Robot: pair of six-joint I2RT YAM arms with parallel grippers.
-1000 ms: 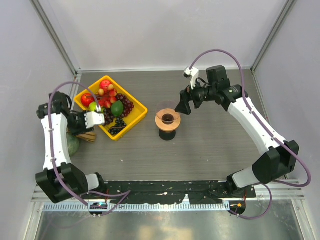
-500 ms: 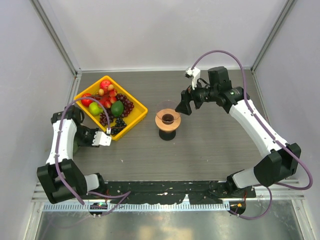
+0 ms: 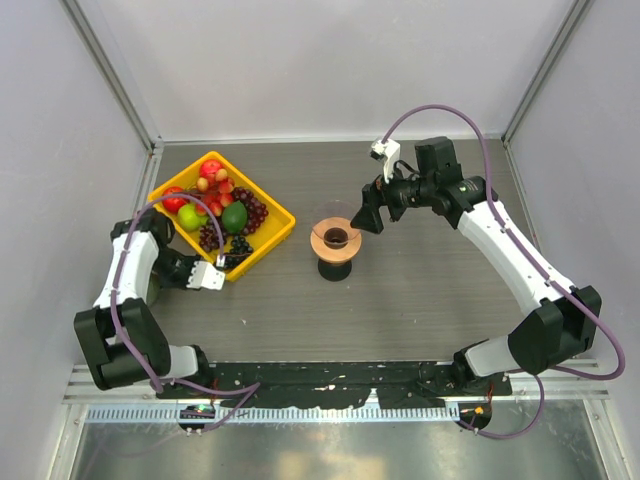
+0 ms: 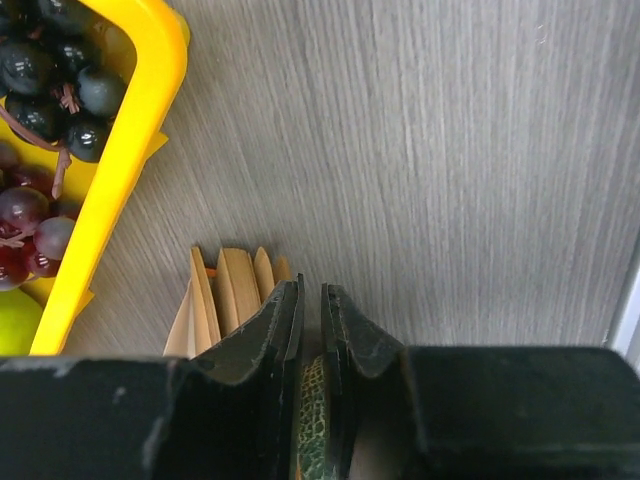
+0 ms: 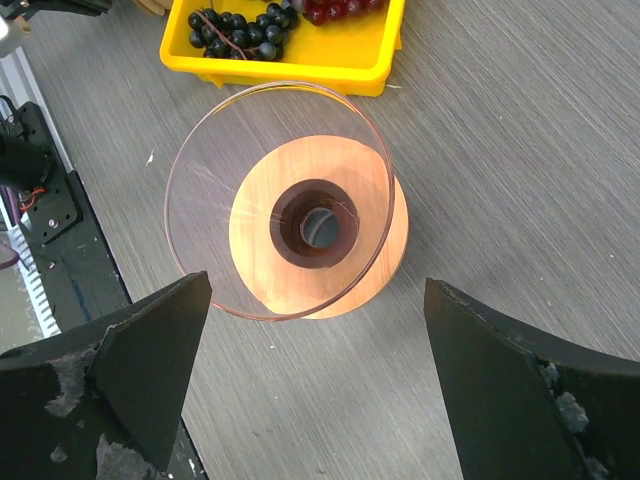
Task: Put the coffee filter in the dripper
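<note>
My left gripper (image 4: 310,288) sits low over the table (image 3: 420,300), just off the near corner of the yellow tray (image 4: 120,180). Its jaws are drawn in to a narrow slit. A fan of tan filter papers (image 4: 225,300) spreads just past the left fingertip, right beside the tray wall. From the wrist camera I cannot tell whether a sheet is pinched between the jaws, and I cannot pick one coffee filter out of the bundle. Something mottled green (image 4: 313,400) shows in the gap lower down. Dark grapes (image 4: 60,80) lie inside the tray's corner.

The dripper (image 3: 335,240) stands upright mid-table, well apart from the papers, to the right of the tray. My right gripper (image 3: 366,214) hovers just above and beside it, jaws spread wide and holding nothing. Its wrist camera looks straight down the clear cone to the wood collar and the dark hole at the centre.
</note>
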